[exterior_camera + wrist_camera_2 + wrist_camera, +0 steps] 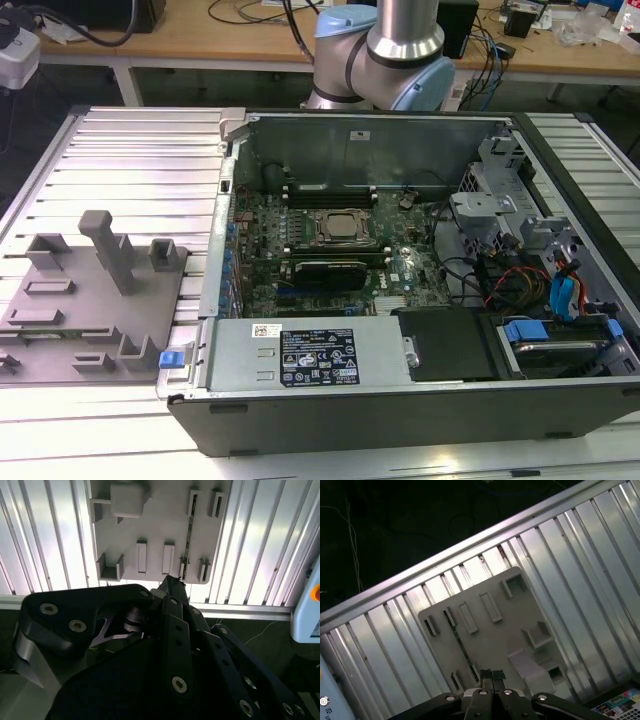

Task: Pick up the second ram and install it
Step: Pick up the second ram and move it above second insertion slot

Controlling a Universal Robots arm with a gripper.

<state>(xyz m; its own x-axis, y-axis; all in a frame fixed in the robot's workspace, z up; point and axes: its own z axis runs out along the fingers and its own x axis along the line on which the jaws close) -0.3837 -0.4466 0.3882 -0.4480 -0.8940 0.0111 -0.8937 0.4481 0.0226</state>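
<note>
The second ram is a thin green stick standing on its edge in a slot of the grey holder plate; it also shows as a dark narrow line on that plate. My gripper hangs well above the plate, over its edge near the ram's end. Its black fingertips are pressed together with nothing between them, so it is shut and empty. In the exterior view the holder plate lies to the left of the open computer case.
Inside the case, the motherboard carries the processor socket with long black slot rails beside it. Drive cages and cables crowd the exterior view's right. The ribbed metal table surrounds the plate.
</note>
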